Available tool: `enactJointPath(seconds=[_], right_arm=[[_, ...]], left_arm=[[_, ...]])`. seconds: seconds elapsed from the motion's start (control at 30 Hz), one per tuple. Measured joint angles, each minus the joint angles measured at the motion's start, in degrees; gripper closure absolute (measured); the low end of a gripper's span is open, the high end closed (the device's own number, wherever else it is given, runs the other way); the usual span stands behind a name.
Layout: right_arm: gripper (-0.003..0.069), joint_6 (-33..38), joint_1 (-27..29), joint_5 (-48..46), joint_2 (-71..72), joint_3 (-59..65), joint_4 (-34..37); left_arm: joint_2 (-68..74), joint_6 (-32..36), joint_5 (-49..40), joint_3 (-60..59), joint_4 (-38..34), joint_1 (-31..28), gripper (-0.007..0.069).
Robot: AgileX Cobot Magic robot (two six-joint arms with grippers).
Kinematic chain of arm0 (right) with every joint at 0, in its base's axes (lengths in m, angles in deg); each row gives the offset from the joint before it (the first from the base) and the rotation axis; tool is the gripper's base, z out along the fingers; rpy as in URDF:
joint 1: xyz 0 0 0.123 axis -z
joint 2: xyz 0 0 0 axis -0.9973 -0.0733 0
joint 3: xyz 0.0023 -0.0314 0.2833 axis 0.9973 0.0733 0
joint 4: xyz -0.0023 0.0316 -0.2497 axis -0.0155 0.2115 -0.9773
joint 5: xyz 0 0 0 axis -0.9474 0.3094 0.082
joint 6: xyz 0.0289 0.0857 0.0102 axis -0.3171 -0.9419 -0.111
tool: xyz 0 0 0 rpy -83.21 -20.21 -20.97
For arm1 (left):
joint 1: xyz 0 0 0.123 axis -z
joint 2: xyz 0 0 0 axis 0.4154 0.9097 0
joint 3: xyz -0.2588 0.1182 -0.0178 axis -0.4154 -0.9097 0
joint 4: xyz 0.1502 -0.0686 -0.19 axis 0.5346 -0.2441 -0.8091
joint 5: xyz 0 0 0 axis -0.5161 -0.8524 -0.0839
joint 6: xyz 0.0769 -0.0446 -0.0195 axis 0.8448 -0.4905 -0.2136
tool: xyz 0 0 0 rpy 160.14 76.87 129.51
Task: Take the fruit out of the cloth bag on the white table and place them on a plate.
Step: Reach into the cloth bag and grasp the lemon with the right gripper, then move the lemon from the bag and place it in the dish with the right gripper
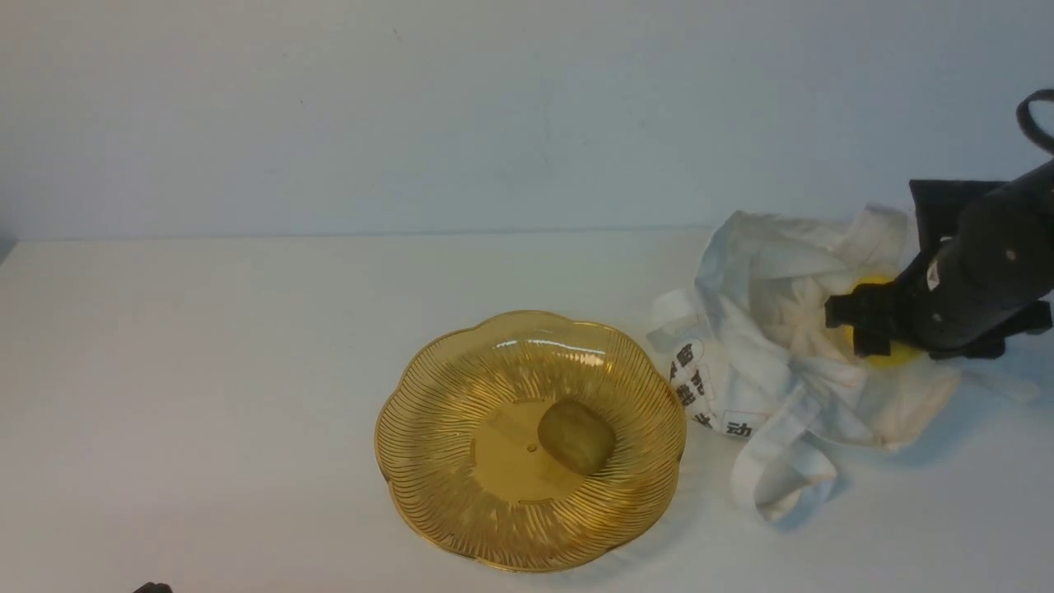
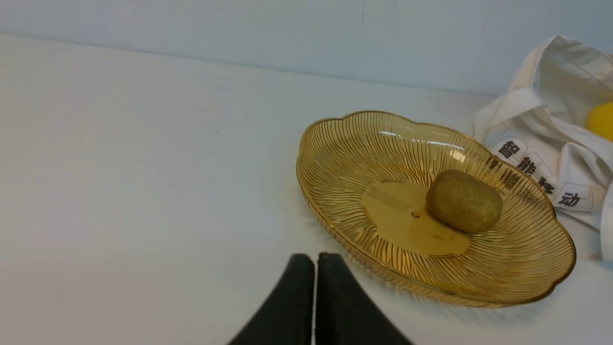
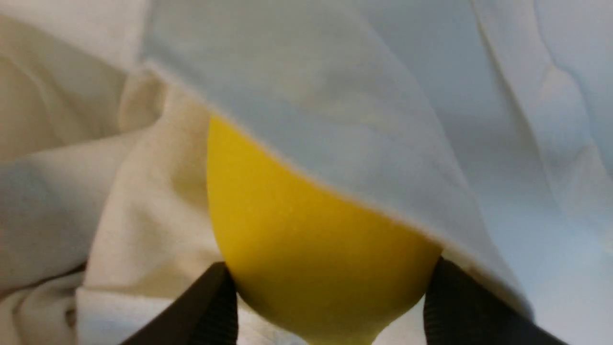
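The right jaws are spread wide and pressed on both sides of the lemon, so the lemon is gripped between them. The lemon is still inside the cloth bag, and a fold of cloth is draped over part of it. Only a round yellow part is seen, so its long way cannot be told. In the front view, a little yellow is seen behind the black right arm, which is reached into the bag from the right.

The left jaws are pressed together with only a thin slit between them, and nothing is held. They are kept well above the tabletop, away from the plate, to its near left.

The bag is crumpled on the tabletop, just beside the plate, on its right. Black characters are printed along the edge next to the plate. A strap loop is laid out toward the near side.

One fruit is held in the plate: the kiwi. It is laid on its side at the right edge of the flat round centre. Its long way is turned from far left to near right.
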State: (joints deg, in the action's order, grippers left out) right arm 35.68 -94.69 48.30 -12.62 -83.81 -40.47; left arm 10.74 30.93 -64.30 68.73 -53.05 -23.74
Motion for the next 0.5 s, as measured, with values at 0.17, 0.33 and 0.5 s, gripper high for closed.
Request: enactJointPath(seconds=[0.17,0.33,0.5], right_arm=[[0.0206,0.0,0.0,-0.5,4.5,0.0,0.0],[0.0206,2.3,0.0,-5.2,9.3,0.0,3.1],[0.0206,11.5,0.0,-13.4,11.9,0.0,13.0]], left_arm=[[0.0,0.0,0.0,0.0,0.0,0.0,0.0632],[0.0,0.0,0.0,0.0,0.0,0.0,0.0632],[0.0,0.0,0.0,0.0,0.0,0.0,0.0632]])
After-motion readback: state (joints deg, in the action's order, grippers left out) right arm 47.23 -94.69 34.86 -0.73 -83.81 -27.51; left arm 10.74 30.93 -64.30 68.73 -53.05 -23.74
